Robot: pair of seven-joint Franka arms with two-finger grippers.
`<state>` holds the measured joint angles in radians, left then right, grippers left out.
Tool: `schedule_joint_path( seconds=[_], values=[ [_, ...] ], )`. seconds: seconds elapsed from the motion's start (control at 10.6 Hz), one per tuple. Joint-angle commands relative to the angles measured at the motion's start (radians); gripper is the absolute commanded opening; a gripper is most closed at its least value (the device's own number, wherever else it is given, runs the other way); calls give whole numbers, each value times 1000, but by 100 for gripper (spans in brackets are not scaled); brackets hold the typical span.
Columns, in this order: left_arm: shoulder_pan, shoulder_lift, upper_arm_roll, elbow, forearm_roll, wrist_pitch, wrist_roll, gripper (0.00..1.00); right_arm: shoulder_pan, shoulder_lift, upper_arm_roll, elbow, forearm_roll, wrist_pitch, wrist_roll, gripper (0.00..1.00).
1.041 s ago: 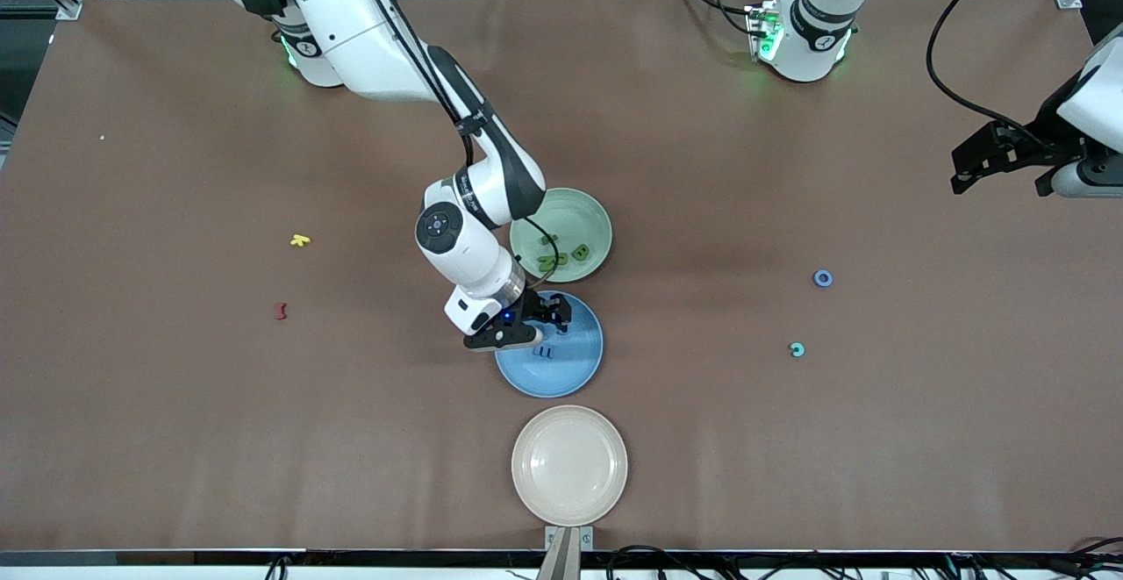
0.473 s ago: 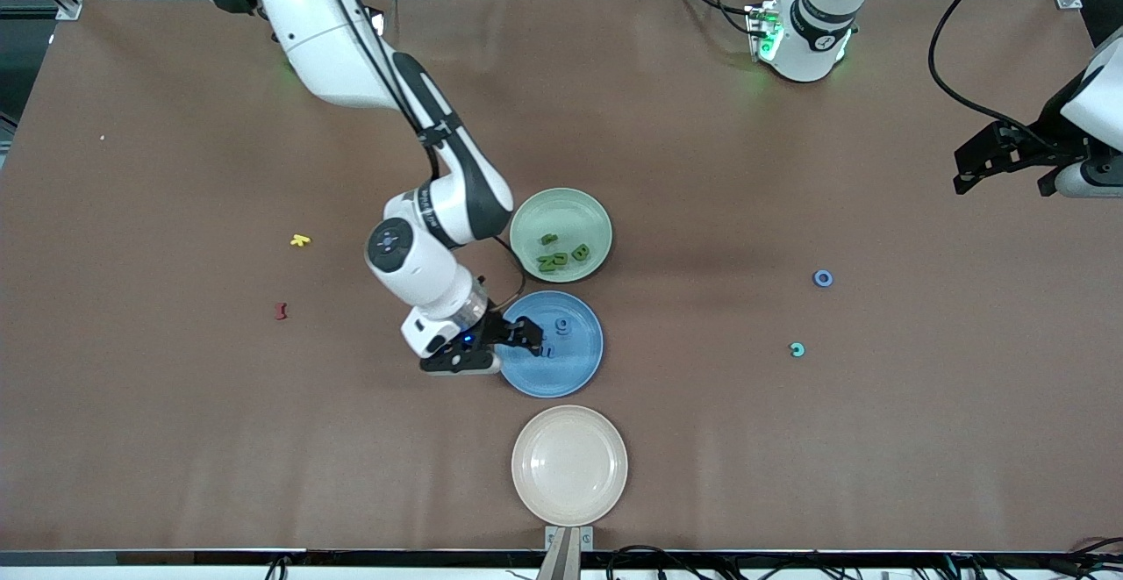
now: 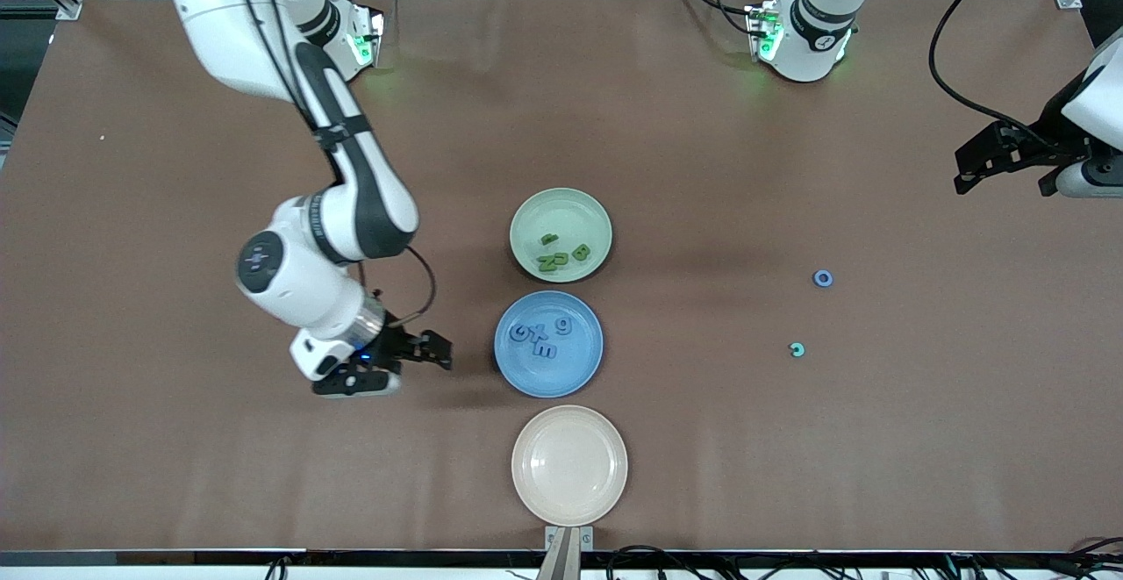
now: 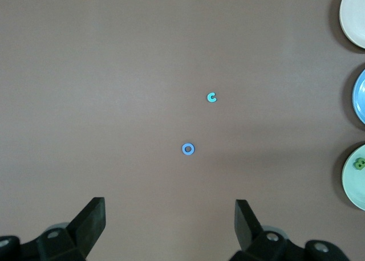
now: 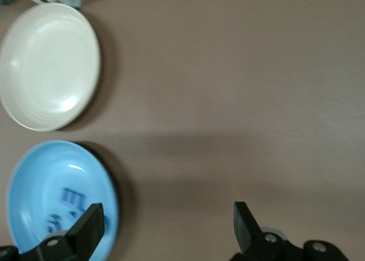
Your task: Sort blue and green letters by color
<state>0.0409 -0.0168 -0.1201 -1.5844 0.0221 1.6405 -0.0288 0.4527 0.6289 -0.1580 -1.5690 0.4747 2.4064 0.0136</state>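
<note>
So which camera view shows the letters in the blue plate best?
The front view: four blue letters lie clearly in the blue plate, nothing covering them. The right wrist view shows only part of them, blurred and partly hidden by the right claw. The left wrist view shows only the plate's edge, no letters.

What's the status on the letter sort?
Right gripper open, empty, over table beside blue plate. Left gripper open, waiting. Four blue letters on blue plate, green letters on green plate. Nothing blocking.
</note>
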Motion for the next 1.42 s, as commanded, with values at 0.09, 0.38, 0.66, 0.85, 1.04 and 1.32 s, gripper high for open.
schedule_joint_path(
  seconds=[0.09,0.38,0.66,0.85,1.04,1.32],
  values=[
    [4,-9,-4,4,-25,1,33,100,-191,-116,14,-131,-284,-142,-69,100],
    [1,-15,-10,6,-28,1,32,100,-239,-140,-40,-121,-428,-150,-87,100],
    [-1,-20,-13,7,-33,-2,30,100,-239,-176,-129,-56,-430,-190,-194,100],
    [-3,-20,-13,7,-53,-8,30,100,-276,-240,-127,-16,-429,-278,-196,100],
    [-4,-20,-15,7,-53,-10,30,100,-308,-345,-124,-25,-429,-373,-189,100],
    [-4,-20,-15,9,-53,-10,30,100,-333,-498,-123,-34,-430,-556,-184,100]
  ],
)
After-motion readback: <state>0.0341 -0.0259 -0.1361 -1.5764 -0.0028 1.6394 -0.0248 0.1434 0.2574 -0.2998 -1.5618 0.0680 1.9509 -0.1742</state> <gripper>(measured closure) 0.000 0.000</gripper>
